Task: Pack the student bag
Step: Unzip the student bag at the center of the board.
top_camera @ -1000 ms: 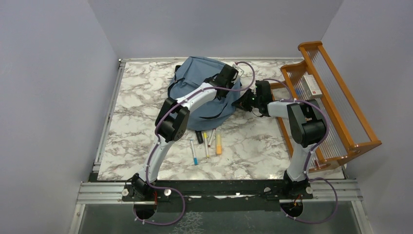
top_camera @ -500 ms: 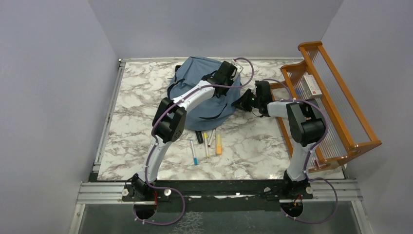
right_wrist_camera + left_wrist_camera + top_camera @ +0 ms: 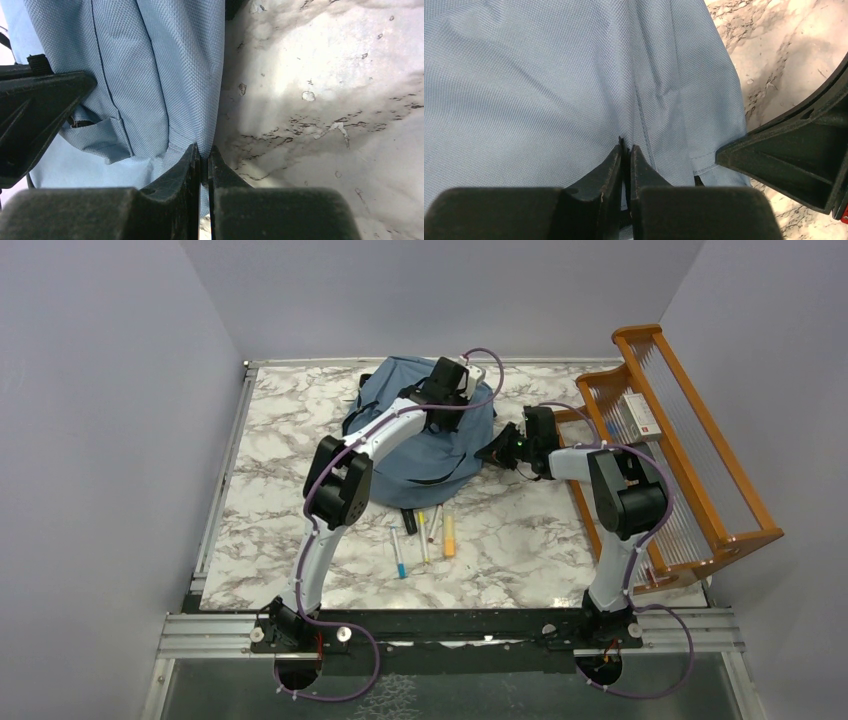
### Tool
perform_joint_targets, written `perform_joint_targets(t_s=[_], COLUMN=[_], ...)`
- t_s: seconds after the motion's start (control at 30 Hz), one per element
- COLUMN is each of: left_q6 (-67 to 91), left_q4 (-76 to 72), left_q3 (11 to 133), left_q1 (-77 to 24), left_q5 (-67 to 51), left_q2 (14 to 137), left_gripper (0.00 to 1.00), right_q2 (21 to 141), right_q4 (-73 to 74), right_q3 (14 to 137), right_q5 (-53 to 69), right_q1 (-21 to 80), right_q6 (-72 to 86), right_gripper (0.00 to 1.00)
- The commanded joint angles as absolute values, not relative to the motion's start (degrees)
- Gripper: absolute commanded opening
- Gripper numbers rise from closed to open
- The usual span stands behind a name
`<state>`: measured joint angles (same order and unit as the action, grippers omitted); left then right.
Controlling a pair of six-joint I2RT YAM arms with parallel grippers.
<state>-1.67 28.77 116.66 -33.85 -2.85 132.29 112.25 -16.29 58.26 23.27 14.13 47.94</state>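
The dusty-blue student bag lies at the back middle of the marble table. My left gripper is down on the bag's upper right part. In the left wrist view its jaws are shut on a thin black tab by a seam of the blue fabric. My right gripper is at the bag's right edge. Its jaws are shut on the edge of the fabric, just above the marble. Each wrist view shows the other gripper's black finger at its side.
Several markers and pens lie on the table just in front of the bag. An orange wooden rack stands along the right edge with a white box on it. Grey walls close in the back and sides.
My left gripper has turned and risen a little, still at the bag's upper right part. The right gripper has stayed pinched on the bag's edge.
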Motion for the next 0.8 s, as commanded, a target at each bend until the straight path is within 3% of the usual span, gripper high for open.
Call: perform_joint_targets(t_s=[0.0, 0.2, 0.77], left_q6=[-0.67, -0.64, -0.96], left_q4=[28.65, 28.65, 28.65], left_q3=[115.67, 115.66, 115.58], left_q1=[-33.53, -33.56, -33.34], left_q5=[-6.11, -6.11, -5.34], left_q2=[128.67, 128.37, 127.29], left_gripper=[0.13, 0.22, 0.21], right_q2=[113.9, 113.64, 114.31], right_q4=[-15.93, -16.11, -16.26], right_q3=[57.3, 56.96, 57.35], right_q5=[24.6, 24.69, 25.56], right_q1=[13.71, 13.63, 13.62], right_q6=[46.74, 46.76, 46.76], right_gripper=[0.11, 0.11, 0.11])
